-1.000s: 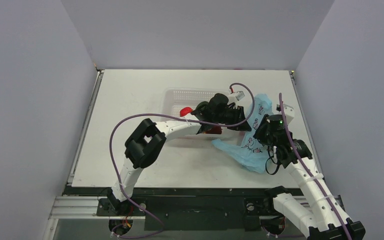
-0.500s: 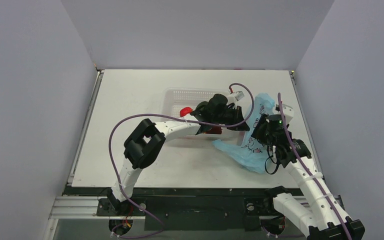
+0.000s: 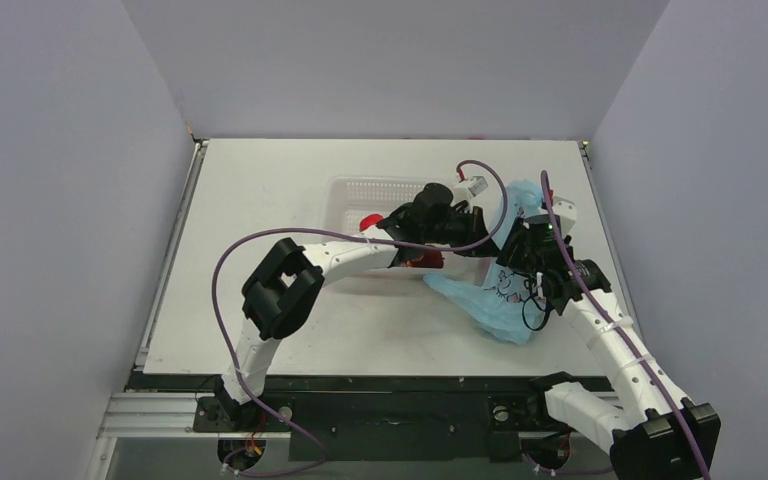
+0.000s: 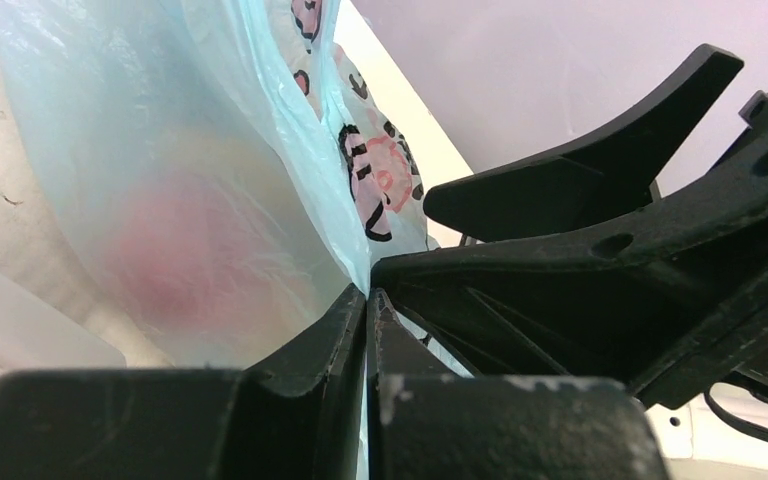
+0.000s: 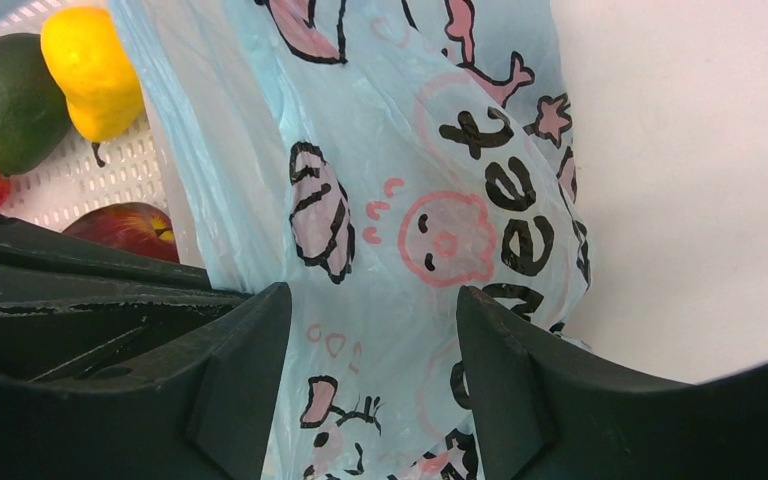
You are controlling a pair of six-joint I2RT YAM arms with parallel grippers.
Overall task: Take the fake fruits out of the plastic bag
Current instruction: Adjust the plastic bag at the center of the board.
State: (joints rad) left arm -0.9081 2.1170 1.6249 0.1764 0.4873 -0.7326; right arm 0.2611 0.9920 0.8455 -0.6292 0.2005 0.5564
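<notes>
The light blue plastic bag (image 3: 500, 300) with pink-and-black prints lies right of centre, its upper part pulled up. My left gripper (image 3: 482, 232) is shut on a fold of the bag's film (image 4: 355, 250). A blurred pink-red fruit (image 4: 175, 250) shows through the film inside the bag. My right gripper (image 3: 513, 255) is open, and its fingers (image 5: 250, 340) stand on either side of the printed bag wall (image 5: 410, 230) without pinching it. A red apple (image 5: 125, 225) lies in the white basket, partly behind my left fingers.
The white perforated basket (image 3: 360, 190) stands left of the bag, under my left arm. It holds a dark green avocado (image 5: 15, 100), a yellow pear (image 5: 85, 70) and a small red fruit (image 3: 370, 222). Purple cables loop over both arms.
My right gripper has moved slightly left. My left gripper has stayed almost in place, still holding the bag.
</notes>
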